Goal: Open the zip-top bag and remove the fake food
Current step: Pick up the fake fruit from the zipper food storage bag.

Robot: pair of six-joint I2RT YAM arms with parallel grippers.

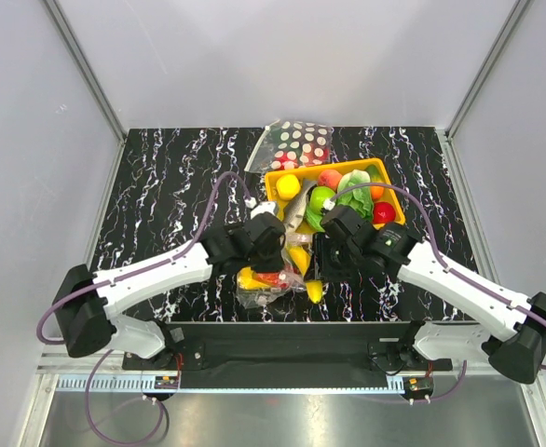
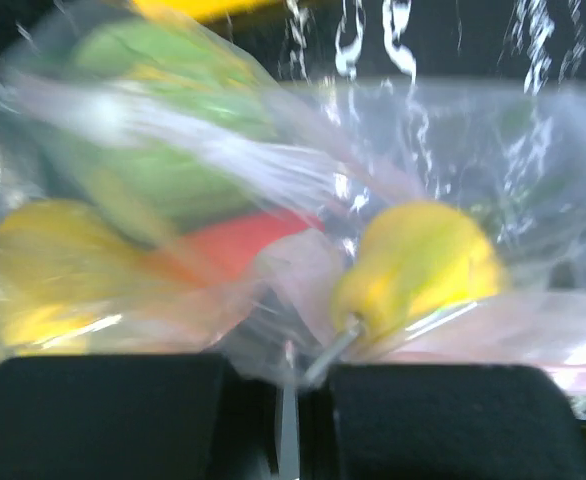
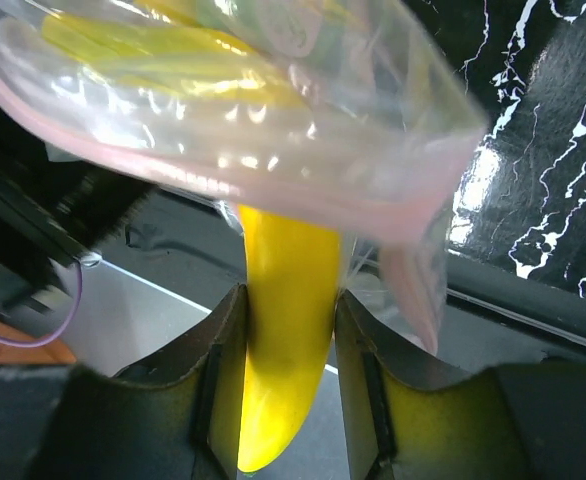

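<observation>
The zip-top bag (image 1: 271,282) lies near the table's front edge between my grippers, see-through with a pink zip strip (image 3: 273,195). Inside show a green piece (image 2: 163,150), a red piece (image 2: 233,245) and yellow pieces (image 2: 418,265). My left gripper (image 1: 271,244) is shut on a fold of the bag's plastic (image 2: 293,350). My right gripper (image 1: 327,244) is shut on a yellow toy banana (image 3: 288,330), which sticks out of the bag's mouth; its tip (image 1: 314,291) shows in the top view.
A yellow tray (image 1: 385,175) behind the grippers holds several toy fruits and vegetables. A bag with large polka dots (image 1: 296,142) lies behind the tray. The black frame rail (image 1: 292,335) runs just in front of the bag.
</observation>
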